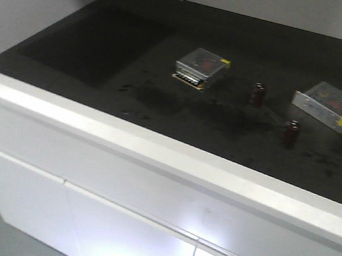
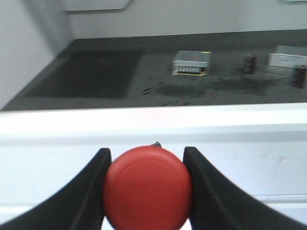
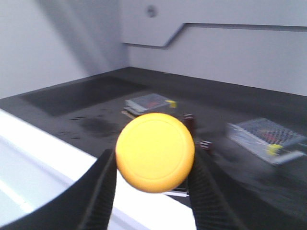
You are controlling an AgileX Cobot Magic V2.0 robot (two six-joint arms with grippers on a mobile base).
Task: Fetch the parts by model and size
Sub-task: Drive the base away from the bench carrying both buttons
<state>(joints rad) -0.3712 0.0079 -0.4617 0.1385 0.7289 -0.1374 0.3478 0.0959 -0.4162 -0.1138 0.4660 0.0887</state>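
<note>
In the left wrist view a red-capped push-button switch (image 2: 147, 187) fills the space between my black fingers (image 2: 88, 191), cap facing the camera; my left gripper (image 2: 146, 165) is shut on it, in front of the white counter edge. In the right wrist view a yellow-capped push-button switch (image 3: 155, 152) sits between the ribbed fingers (image 3: 103, 191), and my right gripper (image 3: 152, 165) is shut on it above the counter's front edge. A sliver of its dark base shows under the cap. Neither gripper nor either switch appears in the front view.
The dark counter top (image 1: 105, 52) has a white front rim (image 1: 156, 151). On it lie two silver perforated power supply boxes (image 1: 201, 68) (image 1: 329, 104) and two dark brown cylindrical capacitors (image 1: 257, 94) (image 1: 291, 133). White walls stand behind and to the left.
</note>
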